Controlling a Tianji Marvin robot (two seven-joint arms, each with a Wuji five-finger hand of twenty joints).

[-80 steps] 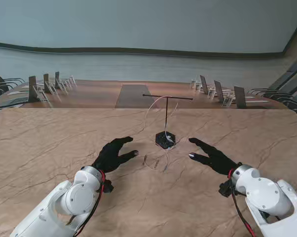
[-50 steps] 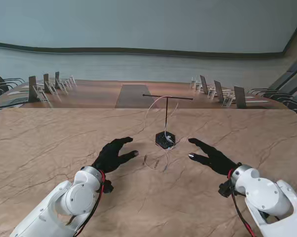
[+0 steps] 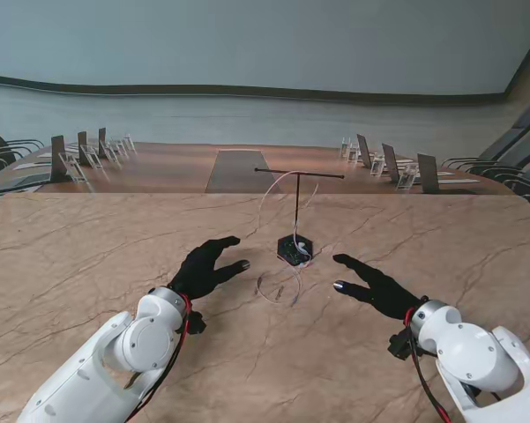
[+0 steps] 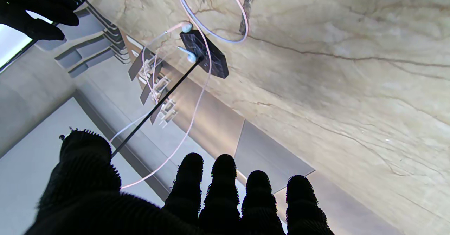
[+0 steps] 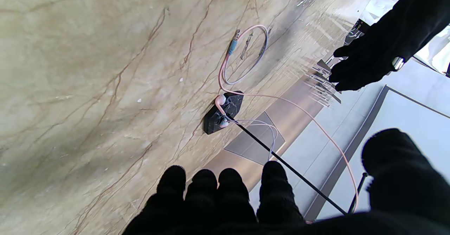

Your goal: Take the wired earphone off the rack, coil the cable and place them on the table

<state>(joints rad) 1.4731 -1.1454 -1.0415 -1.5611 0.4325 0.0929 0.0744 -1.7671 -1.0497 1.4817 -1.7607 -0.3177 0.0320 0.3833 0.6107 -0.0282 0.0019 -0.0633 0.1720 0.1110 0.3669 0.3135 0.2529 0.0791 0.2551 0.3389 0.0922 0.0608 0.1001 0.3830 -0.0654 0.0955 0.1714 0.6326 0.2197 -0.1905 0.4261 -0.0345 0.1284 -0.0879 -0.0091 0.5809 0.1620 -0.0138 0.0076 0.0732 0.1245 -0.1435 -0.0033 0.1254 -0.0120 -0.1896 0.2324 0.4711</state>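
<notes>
Nearest you, your left hand at about eight o'clock from the rack and your right hand at about four o'clock both have fingers spread and hold nothing.

Between them, at six o'clock from the rack's base, the plug end of the wired earphone lies in a loose loop on the table. Both earbuds rest on that dark base.

Farther on, the cable climbs over the crossbar at twelve o'clock.

Expect a thin, limp, very light cord that slips and snags easily. I'd pinch it near the crossbar and lift it clear, steadying the slim rack, which could tip.
</notes>
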